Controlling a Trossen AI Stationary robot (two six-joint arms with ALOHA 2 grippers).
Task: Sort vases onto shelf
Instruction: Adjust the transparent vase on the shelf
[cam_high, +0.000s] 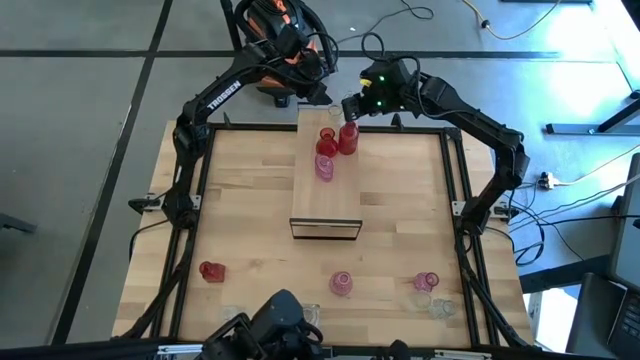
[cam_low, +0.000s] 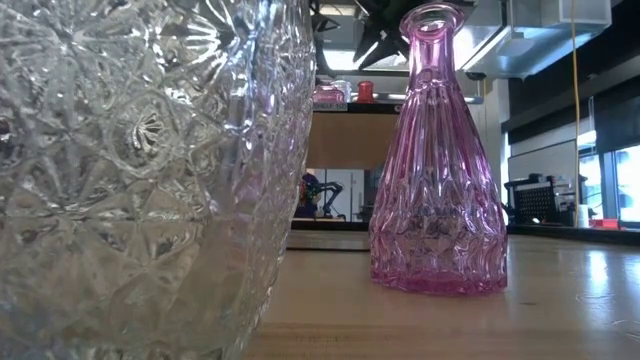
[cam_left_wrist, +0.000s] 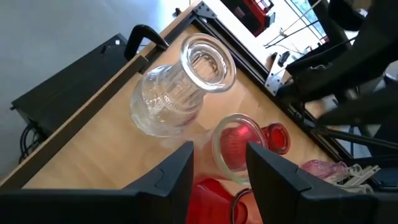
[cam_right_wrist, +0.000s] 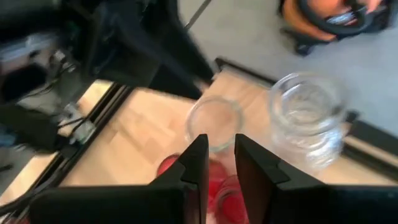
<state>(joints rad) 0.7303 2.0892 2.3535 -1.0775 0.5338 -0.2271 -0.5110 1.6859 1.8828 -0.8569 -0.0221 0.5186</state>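
The right gripper (cam_right_wrist: 219, 163) pointed down at the far end of the light-wood shelf (cam_right_wrist: 155, 134), its two dark fingers (cam_right_wrist: 193, 180) standing a narrow gap apart. Just past their tips sat a clear glass vase (cam_right_wrist: 214, 121), seen from above by its round rim. A second, wider clear vase (cam_right_wrist: 306, 115) stood beside it near the shelf's edge. Red vases (cam_right_wrist: 217, 177) showed between and beside the fingers. The other dark arm (cam_right_wrist: 118, 43) crossed above the shelf, blurred.
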